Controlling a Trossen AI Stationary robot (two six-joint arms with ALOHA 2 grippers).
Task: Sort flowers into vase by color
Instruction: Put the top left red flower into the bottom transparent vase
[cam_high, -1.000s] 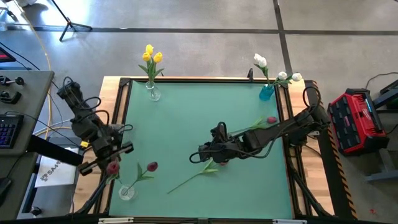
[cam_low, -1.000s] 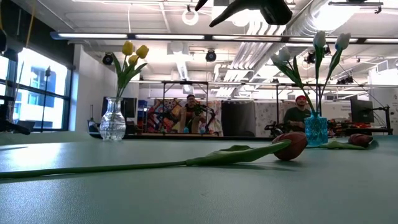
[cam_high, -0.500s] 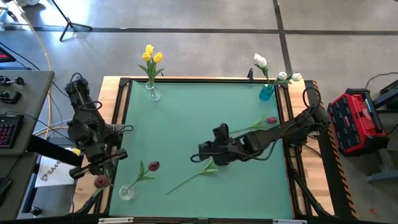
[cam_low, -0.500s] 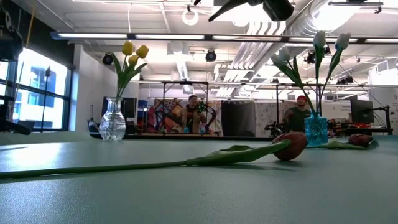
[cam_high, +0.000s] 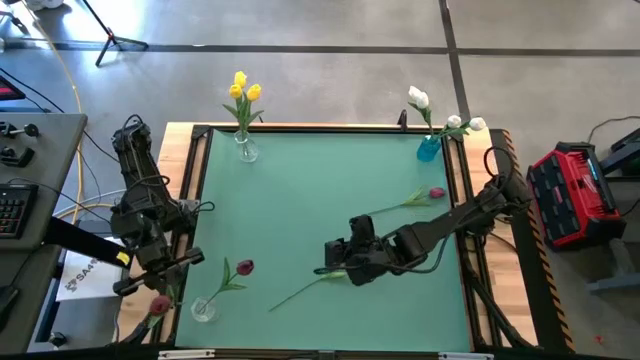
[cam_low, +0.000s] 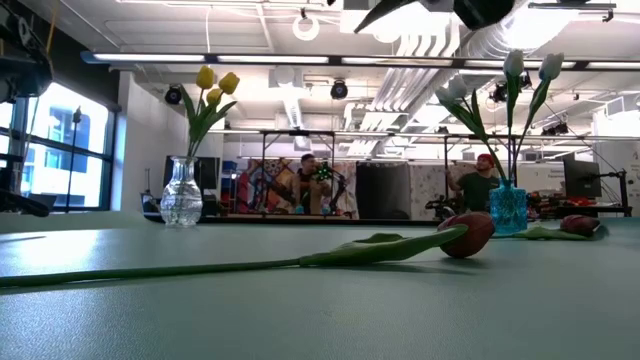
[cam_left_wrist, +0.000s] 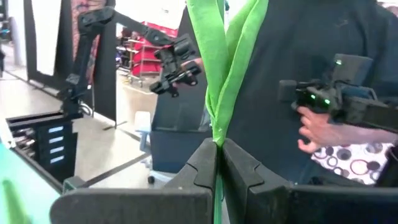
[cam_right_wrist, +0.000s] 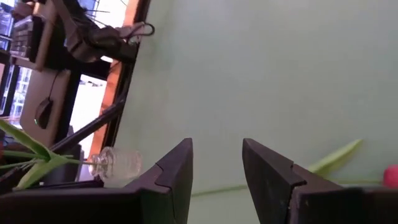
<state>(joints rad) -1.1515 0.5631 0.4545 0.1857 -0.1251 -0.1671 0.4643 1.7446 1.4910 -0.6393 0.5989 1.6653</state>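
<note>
My left gripper (cam_high: 155, 285) is shut on a dark red tulip (cam_high: 158, 305), beyond the table's left edge and beside the clear vase (cam_high: 203, 310) at the near left. That vase holds another dark red tulip (cam_high: 245, 267). My right gripper (cam_high: 328, 268) hovers open over a third dark red tulip (cam_low: 465, 235), which lies flat on the green table with its stem (cam_high: 300, 290) slanting toward the near edge. A fourth dark red tulip (cam_high: 437, 193) lies near the right edge. Yellow tulips (cam_high: 243, 88) stand in a clear vase at the far left. White tulips (cam_high: 420, 98) stand in a blue vase (cam_high: 428, 148). My left gripper pinches the tulip's green stem where its leaves fork (cam_left_wrist: 217, 134), between the two fingertips (cam_left_wrist: 205, 163). The fingers point about level and lie across the stem. The tulip is lifted clear of the table, and its leaves (cam_left_wrist: 236, 50) rise past the fingers.
A desk with a keyboard (cam_high: 15, 205) stands left of the table and a red toolbox (cam_high: 570, 195) to its right. A person (cam_left_wrist: 323, 106) stands close beyond my left gripper. Two more people (cam_low: 310, 180) sit far behind the table.
My left gripper has swung with its tulip from over the table's left edge toward the near left corner, ending outside the table beside the clear vase. My right gripper has shifted toward the near edge over the lying tulip and has rolled.
</note>
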